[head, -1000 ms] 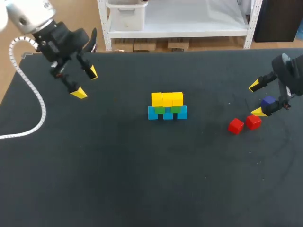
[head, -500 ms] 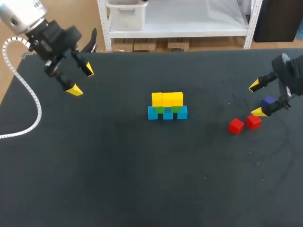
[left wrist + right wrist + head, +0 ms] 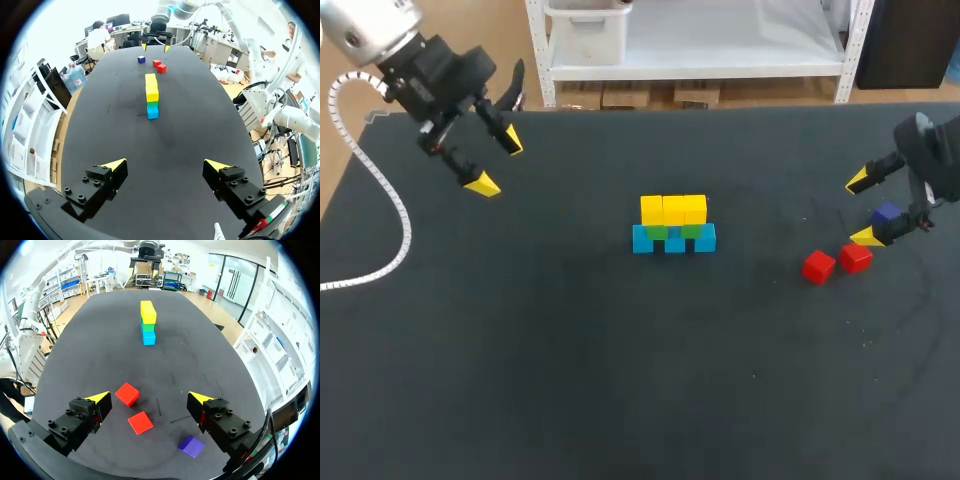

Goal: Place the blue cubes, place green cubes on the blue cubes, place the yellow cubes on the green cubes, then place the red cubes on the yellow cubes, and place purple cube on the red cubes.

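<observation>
In the middle of the table stands a stack: a row of blue cubes (image 3: 673, 241), green cubes (image 3: 672, 232) on them and three yellow cubes (image 3: 673, 209) on top; the same stack (image 3: 151, 95) (image 3: 147, 320) shows far ahead in both wrist views. Two red cubes (image 3: 818, 266) (image 3: 856, 258) lie at the right, with the purple cube (image 3: 887, 213) just behind them. My right gripper (image 3: 863, 208) (image 3: 149, 397) hangs open above them, the red cubes (image 3: 127, 393) (image 3: 140, 422) between its fingers, the purple cube (image 3: 191, 446) under it. My left gripper (image 3: 498, 165) (image 3: 165, 165) is open and holds nothing at the far left.
The black table (image 3: 620, 380) is bare around the stack and along its front. A white ribbed cable (image 3: 390, 215) of my left arm loops over the table's left edge.
My left gripper has drifted a little toward the far left corner, staying open. The right arm and all cubes have not moved.
</observation>
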Robot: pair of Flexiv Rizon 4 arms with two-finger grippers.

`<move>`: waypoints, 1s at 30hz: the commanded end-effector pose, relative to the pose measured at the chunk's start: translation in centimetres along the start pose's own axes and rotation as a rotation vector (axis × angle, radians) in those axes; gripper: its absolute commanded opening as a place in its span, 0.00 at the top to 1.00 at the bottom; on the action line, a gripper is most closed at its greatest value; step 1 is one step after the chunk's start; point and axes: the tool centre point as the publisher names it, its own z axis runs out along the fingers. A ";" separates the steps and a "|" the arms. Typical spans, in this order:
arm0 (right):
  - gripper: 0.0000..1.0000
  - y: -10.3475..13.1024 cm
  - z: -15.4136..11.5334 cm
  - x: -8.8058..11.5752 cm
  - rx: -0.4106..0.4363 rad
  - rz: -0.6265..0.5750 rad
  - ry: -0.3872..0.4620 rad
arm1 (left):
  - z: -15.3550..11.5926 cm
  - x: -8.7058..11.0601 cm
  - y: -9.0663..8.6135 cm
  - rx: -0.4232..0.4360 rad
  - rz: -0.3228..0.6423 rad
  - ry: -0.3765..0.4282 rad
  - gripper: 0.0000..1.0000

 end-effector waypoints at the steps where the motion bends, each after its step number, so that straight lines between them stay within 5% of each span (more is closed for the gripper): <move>1: 0.00 0.0 0.0 0.0 0.001 -0.001 -0.002 | 0.0 0.0 0.0 -0.001 0.001 0.001 0.00; 6: 0.00 0.0 0.0 0.0 0.001 -0.001 -0.002 | 0.0 0.0 0.0 -0.001 0.001 0.001 0.00; 22: 0.00 1.7 -1.3 2.4 -0.184 -0.384 0.079 | 0.0 0.0 0.0 -0.001 0.001 0.001 0.00; 30: 0.00 1.8 0.3 3.4 -0.185 -0.408 0.093 | 0.0 0.0 0.0 -0.001 0.001 0.001 0.00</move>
